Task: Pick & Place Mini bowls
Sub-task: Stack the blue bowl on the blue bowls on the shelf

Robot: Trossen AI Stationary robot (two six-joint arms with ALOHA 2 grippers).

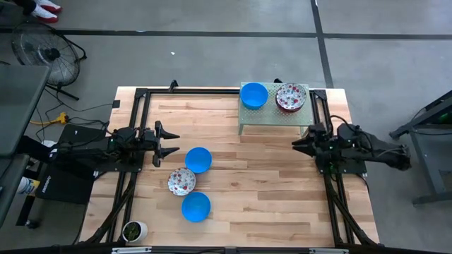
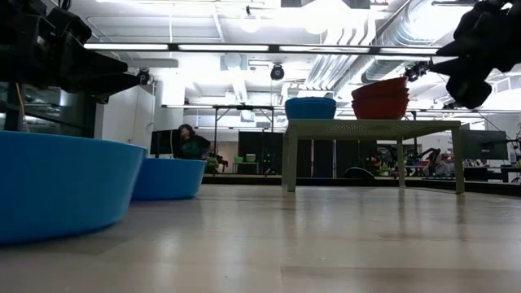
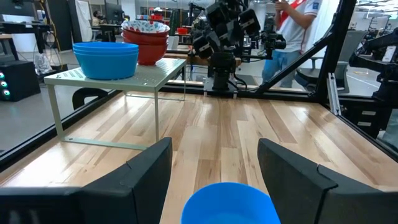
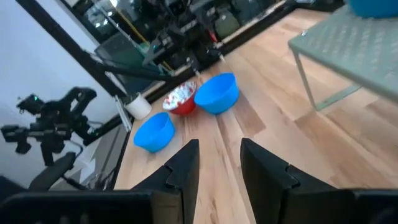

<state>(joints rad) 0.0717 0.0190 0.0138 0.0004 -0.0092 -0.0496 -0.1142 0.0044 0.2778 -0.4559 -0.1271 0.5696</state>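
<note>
Three mini bowls rest on their bases on the wooden table: a blue bowl (image 1: 198,159), a floral-speckled bowl (image 1: 181,181) and another blue bowl (image 1: 195,207). A stack of blue bowls (image 1: 253,94) and a stack of floral bowls (image 1: 291,97) stand on a pale green stand (image 1: 272,116) at the far edge. My left gripper (image 1: 173,143) hovers open just left of the nearest blue bowl (image 3: 230,202), touching nothing. My right gripper (image 1: 295,144) waits open at the table's right, near the stand, its fingers (image 4: 186,162) pointing toward the loose bowls (image 4: 216,93).
A small white cup with a green plant (image 1: 133,230) stands at the near left corner. Black frame rails (image 1: 131,190) run along both table sides. The bare wood at the middle of the table (image 1: 261,183) lies between the two grippers. A person (image 3: 292,37) stands beyond the table.
</note>
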